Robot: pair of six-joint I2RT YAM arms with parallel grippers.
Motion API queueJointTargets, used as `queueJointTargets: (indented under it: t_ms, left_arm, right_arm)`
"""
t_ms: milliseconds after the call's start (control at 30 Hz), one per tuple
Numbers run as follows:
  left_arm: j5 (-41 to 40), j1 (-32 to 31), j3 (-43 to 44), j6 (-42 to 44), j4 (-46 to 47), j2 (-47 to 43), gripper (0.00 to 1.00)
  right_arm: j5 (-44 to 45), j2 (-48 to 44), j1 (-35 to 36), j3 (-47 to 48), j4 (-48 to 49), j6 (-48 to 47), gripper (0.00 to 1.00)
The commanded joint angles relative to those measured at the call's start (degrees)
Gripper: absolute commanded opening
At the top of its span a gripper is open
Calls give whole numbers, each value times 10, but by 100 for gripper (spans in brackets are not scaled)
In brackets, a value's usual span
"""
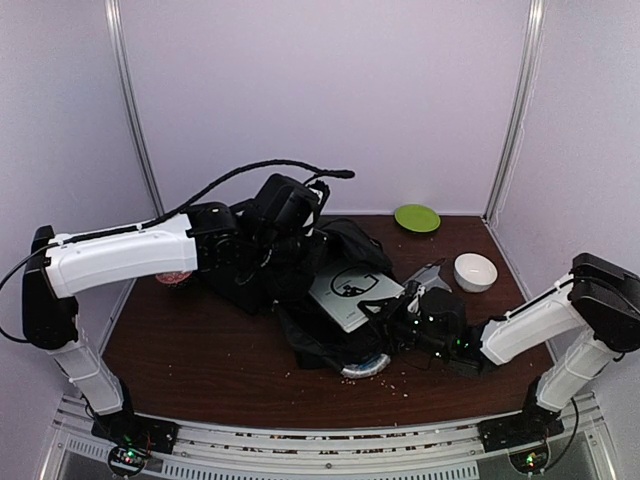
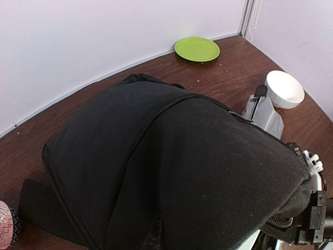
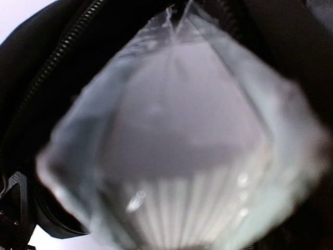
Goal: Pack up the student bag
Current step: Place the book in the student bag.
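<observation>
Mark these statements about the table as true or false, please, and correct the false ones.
1. The green plate lies near the far wall. True.
2. The white bowl stands left of the student bag. False: it stands to its right.
3. The bowl sits on the plate. False: they are apart.
4. A clear plastic packet fills the right wrist view. True.

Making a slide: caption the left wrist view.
Black backpack fills the frame on a brown table; green plate and white bowl beyond.
</observation>
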Motion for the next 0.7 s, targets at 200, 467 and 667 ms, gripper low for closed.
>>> queueJointTargets:
  t_ms: [200,467,667]
  left_arm:
    - [27,-34,79,52,23,-19,0]
    - [55,-31,72,60,21,-22,0]
    - [50,-1,45,30,43,-20,0]
  right_arm:
    - [-103,141,-11,110,209,50,0]
    - [-145,207,-31,154,334,44,0]
    - [-174,146,-27,138,227,-17,0]
